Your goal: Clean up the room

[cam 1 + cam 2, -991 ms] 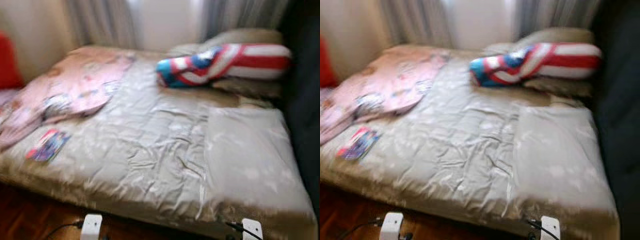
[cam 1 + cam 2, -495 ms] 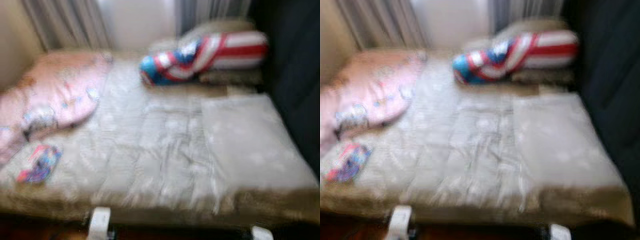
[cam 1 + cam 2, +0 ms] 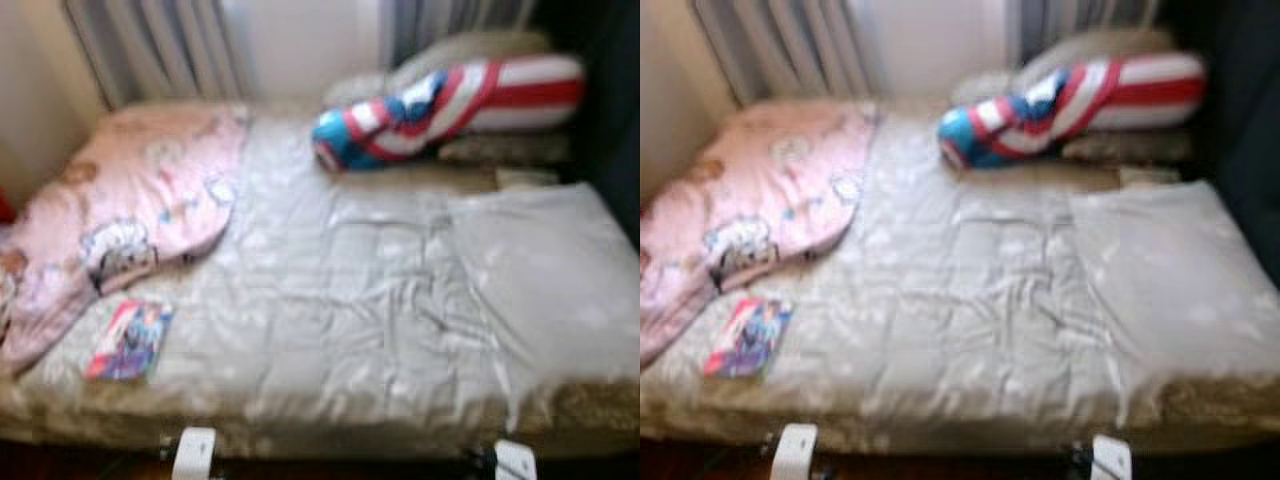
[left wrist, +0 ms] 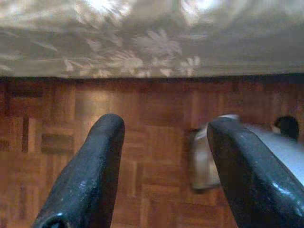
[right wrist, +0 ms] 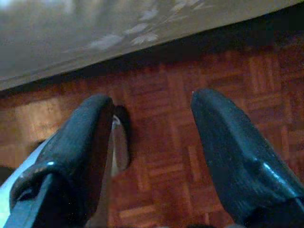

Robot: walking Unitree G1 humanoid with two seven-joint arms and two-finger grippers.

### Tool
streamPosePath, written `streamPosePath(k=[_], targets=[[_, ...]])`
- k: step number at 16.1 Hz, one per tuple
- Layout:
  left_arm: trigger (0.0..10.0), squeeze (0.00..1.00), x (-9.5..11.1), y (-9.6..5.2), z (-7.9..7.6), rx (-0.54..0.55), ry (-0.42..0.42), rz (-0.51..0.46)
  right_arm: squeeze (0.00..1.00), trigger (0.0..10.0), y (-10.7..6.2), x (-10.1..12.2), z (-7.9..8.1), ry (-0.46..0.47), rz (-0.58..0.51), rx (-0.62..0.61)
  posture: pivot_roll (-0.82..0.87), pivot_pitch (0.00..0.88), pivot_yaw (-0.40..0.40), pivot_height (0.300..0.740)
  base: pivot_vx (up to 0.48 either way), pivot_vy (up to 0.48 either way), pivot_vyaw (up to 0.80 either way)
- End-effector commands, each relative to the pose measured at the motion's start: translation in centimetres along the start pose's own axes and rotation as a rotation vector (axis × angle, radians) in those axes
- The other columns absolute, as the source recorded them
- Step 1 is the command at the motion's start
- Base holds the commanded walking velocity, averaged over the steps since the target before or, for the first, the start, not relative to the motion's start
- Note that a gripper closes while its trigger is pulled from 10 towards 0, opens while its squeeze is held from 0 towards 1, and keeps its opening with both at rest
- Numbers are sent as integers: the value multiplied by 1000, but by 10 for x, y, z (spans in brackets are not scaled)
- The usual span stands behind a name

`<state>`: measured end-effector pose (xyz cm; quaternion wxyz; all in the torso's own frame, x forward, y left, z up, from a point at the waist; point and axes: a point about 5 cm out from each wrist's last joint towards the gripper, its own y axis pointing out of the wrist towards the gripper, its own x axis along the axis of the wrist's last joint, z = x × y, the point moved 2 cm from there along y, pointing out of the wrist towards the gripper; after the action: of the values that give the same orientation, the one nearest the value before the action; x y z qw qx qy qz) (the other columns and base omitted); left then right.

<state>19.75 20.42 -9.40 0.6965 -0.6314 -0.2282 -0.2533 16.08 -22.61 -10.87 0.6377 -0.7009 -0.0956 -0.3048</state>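
Observation:
A bed (image 3: 380, 300) with a grey-beige floral cover stands before me. A pink patterned blanket (image 3: 130, 200) lies crumpled over its left side. A colourful booklet (image 3: 128, 340) lies flat near the front left edge. A red, white and blue striped pillow (image 3: 450, 100) rests at the head, on beige pillows (image 3: 480, 50). My left gripper (image 4: 164, 166) hangs open over the parquet floor (image 4: 156, 114) beside the bed's edge. My right gripper (image 5: 152, 152) hangs open over the same floor, nothing between its fingers.
Grey curtains (image 3: 160, 45) and a bright window lie behind the bed. A dark upright surface (image 3: 610, 130) borders the bed's right side. A beige wall (image 3: 40, 100) stands at the left. My white wrists (image 3: 192, 455) show at the bed's front edge.
The camera has swung and shifted, so the bed sits more centred and the booklet lies further right in the picture. Nothing on the bed has moved.

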Motion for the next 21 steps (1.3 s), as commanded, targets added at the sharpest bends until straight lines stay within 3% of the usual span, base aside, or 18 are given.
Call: streamPosePath(k=[1, 21], targets=[[10000, 0, -8, -2, 9, 21, 6, 28, 0, 10000, 0, -3, 4, 10, 7, 11, 21, 112, 9, 704, 0, 480, 0], [10000, 0, -8, -2, 7, 22, -1, 28, 0, 10000, 1, 2, 6, -7, -7, 33, 25, 82, 5, 704, 0, 480, 0]])
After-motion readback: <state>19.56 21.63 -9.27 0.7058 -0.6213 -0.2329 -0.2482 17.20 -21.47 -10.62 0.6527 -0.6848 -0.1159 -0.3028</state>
